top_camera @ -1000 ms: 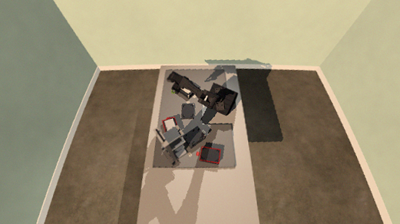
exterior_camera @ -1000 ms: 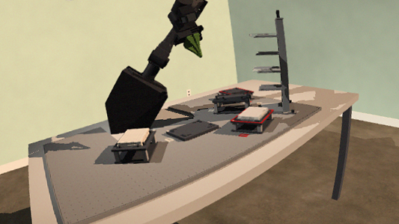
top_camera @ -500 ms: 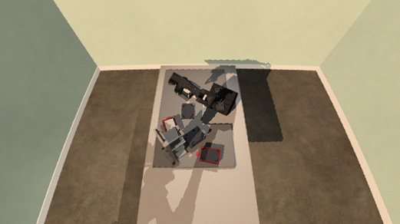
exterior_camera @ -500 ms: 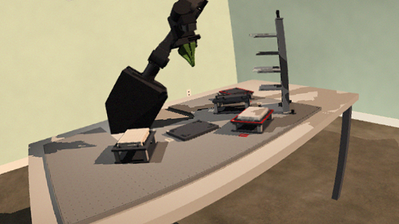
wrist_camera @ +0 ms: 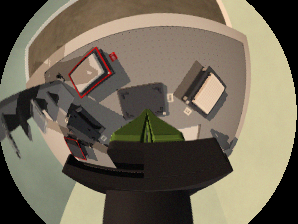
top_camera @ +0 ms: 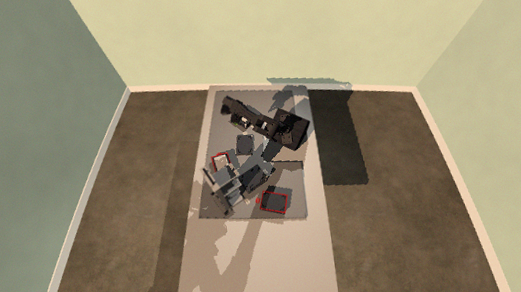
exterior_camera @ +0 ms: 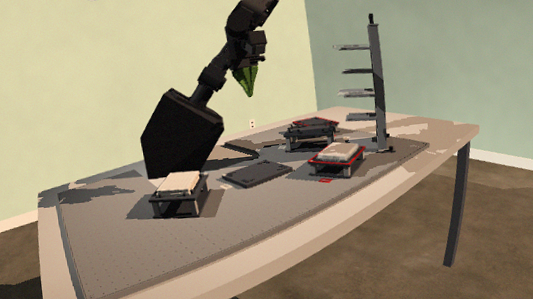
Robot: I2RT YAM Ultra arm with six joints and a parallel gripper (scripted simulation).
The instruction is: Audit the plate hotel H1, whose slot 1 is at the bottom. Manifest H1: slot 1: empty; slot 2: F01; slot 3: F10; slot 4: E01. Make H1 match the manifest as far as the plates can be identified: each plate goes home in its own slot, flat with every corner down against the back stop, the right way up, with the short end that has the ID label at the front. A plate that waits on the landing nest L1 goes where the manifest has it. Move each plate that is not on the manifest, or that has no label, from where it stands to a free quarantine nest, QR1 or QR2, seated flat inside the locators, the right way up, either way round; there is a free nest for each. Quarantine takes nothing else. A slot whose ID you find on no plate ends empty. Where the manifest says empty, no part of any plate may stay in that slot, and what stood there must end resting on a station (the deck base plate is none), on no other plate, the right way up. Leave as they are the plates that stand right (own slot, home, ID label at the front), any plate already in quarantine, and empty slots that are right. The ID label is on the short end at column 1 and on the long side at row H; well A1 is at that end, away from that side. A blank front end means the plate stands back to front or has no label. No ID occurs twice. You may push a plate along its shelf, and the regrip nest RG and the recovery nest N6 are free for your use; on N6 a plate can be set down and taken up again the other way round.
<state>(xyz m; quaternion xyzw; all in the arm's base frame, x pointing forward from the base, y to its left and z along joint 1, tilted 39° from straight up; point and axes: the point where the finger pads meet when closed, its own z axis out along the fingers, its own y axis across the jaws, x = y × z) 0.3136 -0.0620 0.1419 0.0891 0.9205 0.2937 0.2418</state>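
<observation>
My gripper (exterior_camera: 248, 87) (wrist_camera: 147, 113) has green fingers that are shut on nothing. It hangs high above the deck, pointing down, well left of the plate hotel H1 (exterior_camera: 378, 81) (top_camera: 227, 191). The hotel is a dark post with four thin shelves; what lies on them is too small to tell. A pale plate (exterior_camera: 338, 150) (wrist_camera: 89, 72) (top_camera: 221, 161) sits on a red-edged nest near the hotel's foot. A second red-edged nest (exterior_camera: 315, 123) (top_camera: 274, 201) (wrist_camera: 80, 145) shows a dark top. A cream plate (exterior_camera: 179, 181) (wrist_camera: 208, 92) sits on a dark nest at the left.
A flat dark nest (exterior_camera: 256, 173) (wrist_camera: 143, 100) (top_camera: 244, 144) lies in the middle of the grey deck (exterior_camera: 156, 243). The arm's big black base (exterior_camera: 179, 134) stands at the back. The table edge runs close along the deck's front.
</observation>
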